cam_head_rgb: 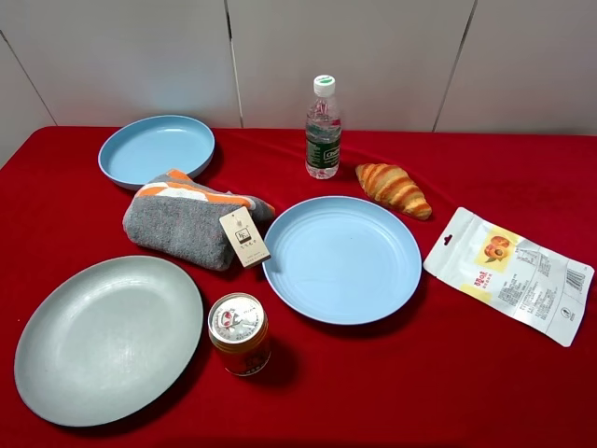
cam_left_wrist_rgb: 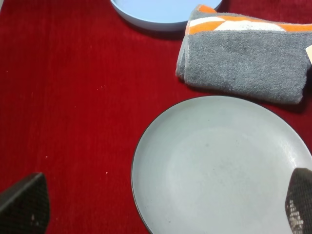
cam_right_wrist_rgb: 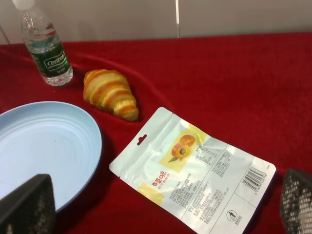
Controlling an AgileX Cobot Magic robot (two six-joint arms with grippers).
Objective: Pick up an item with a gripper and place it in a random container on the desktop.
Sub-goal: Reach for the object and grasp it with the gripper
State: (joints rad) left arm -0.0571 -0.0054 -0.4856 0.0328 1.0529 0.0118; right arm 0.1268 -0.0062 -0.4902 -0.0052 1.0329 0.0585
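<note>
The golden-brown croissant [cam_head_rgb: 393,189] lies on the red cloth just beyond the right rim of the round light-blue plate [cam_head_rgb: 342,259], which holds nothing. The right wrist view shows the croissant [cam_right_wrist_rgb: 110,93] and part of the plate [cam_right_wrist_rgb: 39,146]. My right gripper [cam_right_wrist_rgb: 163,209] is open and empty, hovering over the white pouch, well short of the croissant. My left gripper [cam_left_wrist_rgb: 161,214] is open and empty above the grey-green plate. Neither arm shows in the exterior high view.
A white snack pouch [cam_head_rgb: 508,273] lies at the right. A water bottle [cam_head_rgb: 323,129] stands behind the plate. A gold-lidded can [cam_head_rgb: 239,333], a large grey-green plate [cam_head_rgb: 107,336], a folded grey-orange towel [cam_head_rgb: 191,217] and a smaller blue dish [cam_head_rgb: 157,149] fill the left side.
</note>
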